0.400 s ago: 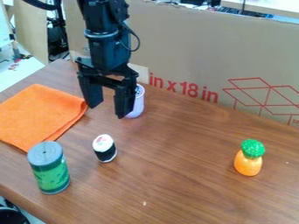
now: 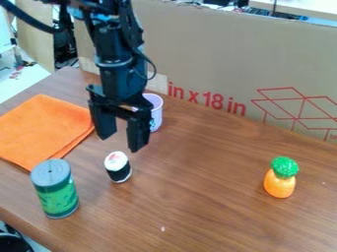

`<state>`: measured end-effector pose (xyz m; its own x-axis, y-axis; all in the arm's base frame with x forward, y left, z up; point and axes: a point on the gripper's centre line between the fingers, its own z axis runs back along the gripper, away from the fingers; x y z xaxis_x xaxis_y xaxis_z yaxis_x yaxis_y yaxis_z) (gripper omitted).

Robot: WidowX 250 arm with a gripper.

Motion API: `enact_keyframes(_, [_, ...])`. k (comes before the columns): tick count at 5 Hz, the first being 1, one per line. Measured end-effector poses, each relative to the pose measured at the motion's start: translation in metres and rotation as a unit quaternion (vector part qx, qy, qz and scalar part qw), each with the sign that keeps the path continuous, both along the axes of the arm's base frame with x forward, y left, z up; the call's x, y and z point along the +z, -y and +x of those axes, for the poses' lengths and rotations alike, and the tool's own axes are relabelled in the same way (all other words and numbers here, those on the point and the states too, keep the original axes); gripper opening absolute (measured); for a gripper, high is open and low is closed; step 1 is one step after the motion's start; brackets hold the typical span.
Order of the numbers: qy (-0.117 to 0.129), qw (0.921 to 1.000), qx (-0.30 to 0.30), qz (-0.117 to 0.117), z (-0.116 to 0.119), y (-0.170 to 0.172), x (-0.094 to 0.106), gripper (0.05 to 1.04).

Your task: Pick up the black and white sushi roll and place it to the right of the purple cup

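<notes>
So the gripper (image 2: pixel 120 142) is wide open, nothing in it, hanging just above the sushi (image 2: pixel 117 167), with a purple cup (image 2: pixel 155 112) right behind it.

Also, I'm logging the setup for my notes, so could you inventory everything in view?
Cloth: one, orange, left of the table
Can: one, green with grey lid, near left
Small roll: one, black and white, right of the can
Pineapple figure: one, orange and green, right side
Cup: one, pale lilac, behind the end effector
Table: one, brown, beneath these
Cardboard: one sheet, brown with red print, along the back
Background clutter: uncountable, mixed colours, beyond the table
Arm: one, black, from the upper left
End effector: one, black, fingers apart, above and behind the roll
</notes>
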<state>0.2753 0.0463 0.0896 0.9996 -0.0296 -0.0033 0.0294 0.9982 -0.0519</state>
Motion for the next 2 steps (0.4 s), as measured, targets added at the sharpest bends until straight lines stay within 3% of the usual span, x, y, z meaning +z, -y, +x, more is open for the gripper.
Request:
enact_keyframes(1, [0.028,0.9989,0.006,0.036,-0.007,-0.008,-0.002,1.002])
enact_keyframes(2, [0.026,0.9974,0.023,0.064,-0.003,-0.017,-0.013,1.003])
